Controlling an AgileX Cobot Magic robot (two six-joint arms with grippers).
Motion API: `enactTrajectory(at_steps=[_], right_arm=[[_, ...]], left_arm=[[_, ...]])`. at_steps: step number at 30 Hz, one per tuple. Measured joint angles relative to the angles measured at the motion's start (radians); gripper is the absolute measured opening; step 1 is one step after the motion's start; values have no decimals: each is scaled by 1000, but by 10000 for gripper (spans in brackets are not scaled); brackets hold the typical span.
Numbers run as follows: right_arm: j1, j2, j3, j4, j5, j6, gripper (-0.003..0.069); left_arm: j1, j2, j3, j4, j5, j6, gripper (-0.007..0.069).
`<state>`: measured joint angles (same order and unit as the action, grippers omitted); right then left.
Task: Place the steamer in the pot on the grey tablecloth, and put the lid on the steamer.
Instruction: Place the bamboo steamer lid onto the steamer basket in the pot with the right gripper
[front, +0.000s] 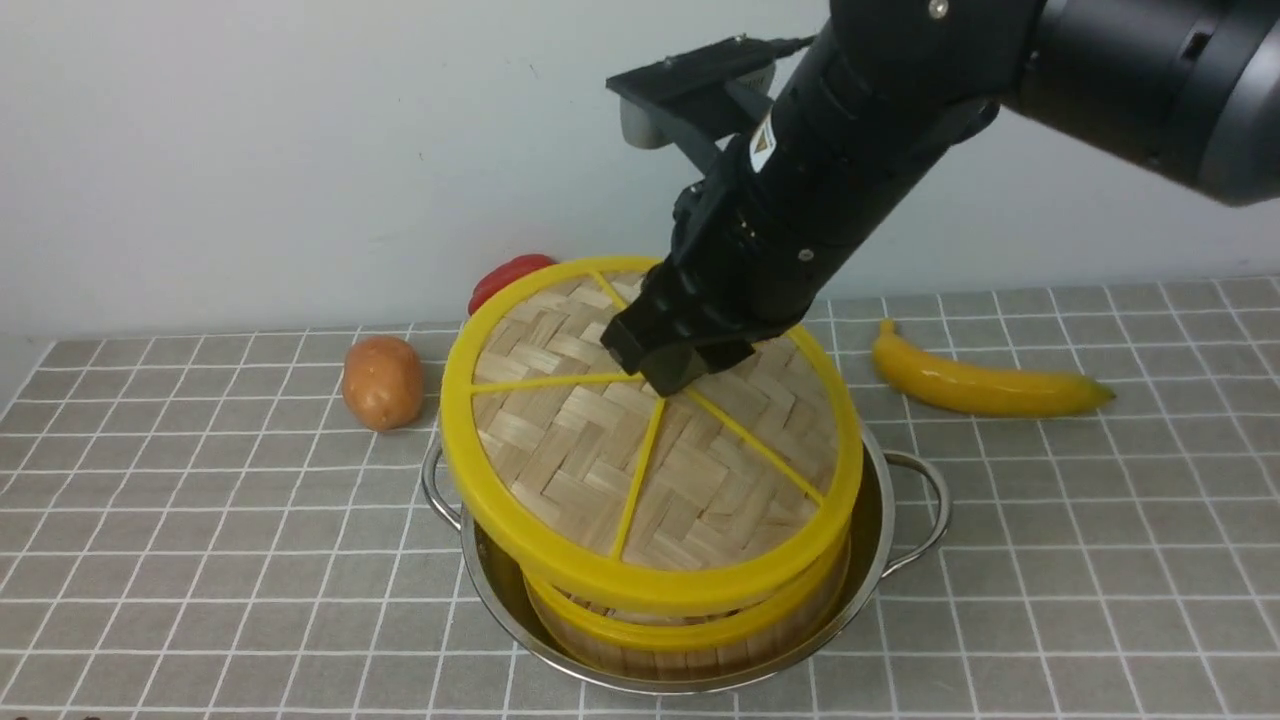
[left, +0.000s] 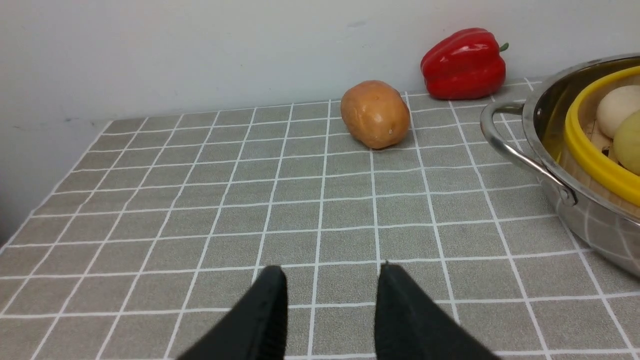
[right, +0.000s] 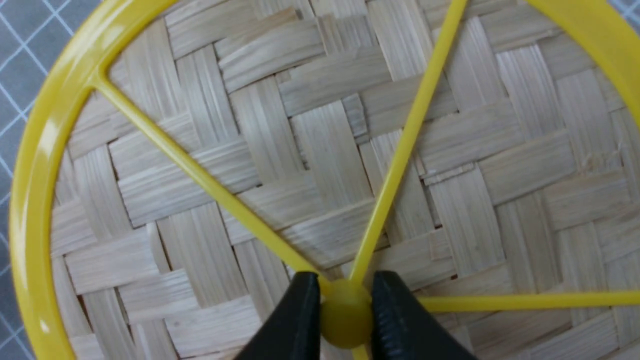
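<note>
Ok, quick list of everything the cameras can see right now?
flat woven bamboo lid with yellow rim: one, tilted over the steamer.
round bamboo steamer with yellow rim: one, inside the pot.
pale buns: at least two, in the steamer.
shiny steel pot with loop handles: one, on the cloth.
grey white-gridded tablecloth: one, under everything.
brown potato: one, left of the pot.
red bell pepper: one, behind the pot.
yellow banana: one, right of the pot.
left gripper: black, open, empty, over the cloth.
right gripper: black, shut on the lid's hub.
</note>
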<state>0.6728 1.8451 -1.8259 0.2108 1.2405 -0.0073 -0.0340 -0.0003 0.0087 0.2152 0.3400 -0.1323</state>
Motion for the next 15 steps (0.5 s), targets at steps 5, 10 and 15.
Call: enactTrajectory(at_steps=[5,10,15], right_arm=[[-48,30,-33,5,1,-69,145],[-52,118,-131,12,1,-117,145],[-62,202,-263,11,1,-123,145]], left_arm=[[0,0,0,0,0,0,243],[0,0,0,0,0,0,243],[0,0,0,0,0,0,243]])
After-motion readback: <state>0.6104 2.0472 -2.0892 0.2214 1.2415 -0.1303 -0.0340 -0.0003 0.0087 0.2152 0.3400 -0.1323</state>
